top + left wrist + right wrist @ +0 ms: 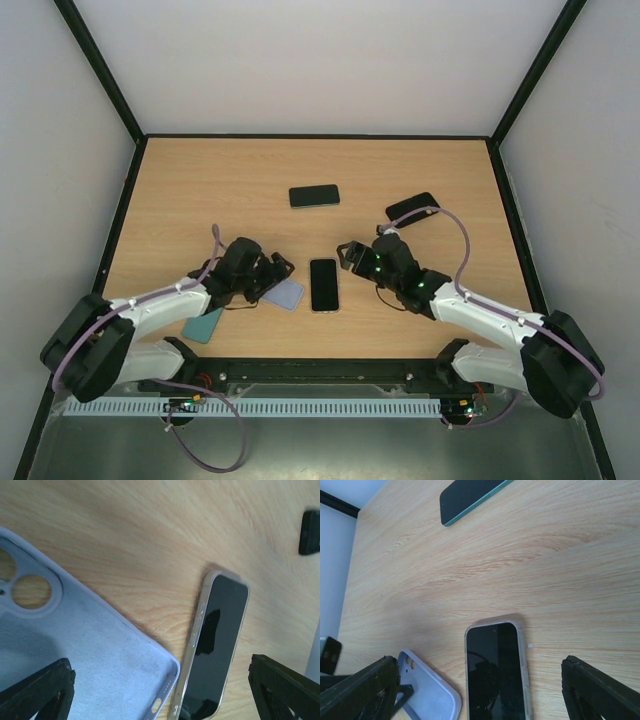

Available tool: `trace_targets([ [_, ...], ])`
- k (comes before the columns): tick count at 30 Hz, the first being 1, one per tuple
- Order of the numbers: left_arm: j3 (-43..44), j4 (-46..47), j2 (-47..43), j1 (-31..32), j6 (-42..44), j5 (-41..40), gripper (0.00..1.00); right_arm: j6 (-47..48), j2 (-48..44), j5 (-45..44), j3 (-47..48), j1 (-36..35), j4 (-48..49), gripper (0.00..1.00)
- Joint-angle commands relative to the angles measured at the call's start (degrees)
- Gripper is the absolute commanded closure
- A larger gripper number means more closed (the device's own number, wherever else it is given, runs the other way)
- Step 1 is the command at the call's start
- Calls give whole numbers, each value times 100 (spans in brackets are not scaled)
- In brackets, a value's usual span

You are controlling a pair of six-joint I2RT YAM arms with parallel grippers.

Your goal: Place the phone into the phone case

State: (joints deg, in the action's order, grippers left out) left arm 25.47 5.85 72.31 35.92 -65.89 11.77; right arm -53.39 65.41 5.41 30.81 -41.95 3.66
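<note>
Both arms are in low over the near half of the table [200, 180], and the phone [324, 284] lies flat, screen up, about midway between the left and right edges and closer to the near edge than the far one. It is dark glass with a pale rim, and its long sides run near to far. Just to its left sits the phone case [284, 293], lavender, hollow side up with the camera cut-out showing. One corner sits right at the phone's edge, though I cannot tell if they actually touch. The left hand [275, 268] hangs over that case with its fingers spread wide, gripping nothing; its wrist view shows the case below and the phone off to one side. The right hand [348, 253] sits just to the right of the phone's far end, jaws also wide apart and empty, and from its wrist view the phone lies on the wood between the two fingers [365, 690]. Farther back, near the table's middle, lies a green-edged phone [314, 195], with a black phone [412, 208] toward the right edge. A teal flat item [203, 325] rests near the near edge beside the left arm.
</note>
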Motion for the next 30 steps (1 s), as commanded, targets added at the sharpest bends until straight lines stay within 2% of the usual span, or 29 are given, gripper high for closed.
trace_targets([
  [1,486,-1391,-484,-9,6,-958,5,-80,-224,58,-249,29,31,13],
  [3,679,-2279,-760,-170,-116,-1501,4,-154,-295,176,-398,29,196,13],
  [7,631,-3162,-1352,-1012,-47,-1582,3,-327,-291,712,-870,21,857,15],
  [13,562,-3853,-2221,-2584,517,-1678,1,-291,-241,934,-971,-4,867,18],
  [16,475,-4133,-2330,-3383,631,-1710,0,-353,-348,981,-1061,-25,985,18],
  [20,134,-4117,-2218,-4179,859,-1312,0,-464,-438,936,-1205,-113,1161,18],
  [23,-96,-4033,-2099,-4472,875,-1199,1,-576,-421,922,-1294,-240,1319,18],
  [30,-375,-4081,-2138,-4563,452,-1149,1,-612,-337,786,-1217,-489,1308,18],
])
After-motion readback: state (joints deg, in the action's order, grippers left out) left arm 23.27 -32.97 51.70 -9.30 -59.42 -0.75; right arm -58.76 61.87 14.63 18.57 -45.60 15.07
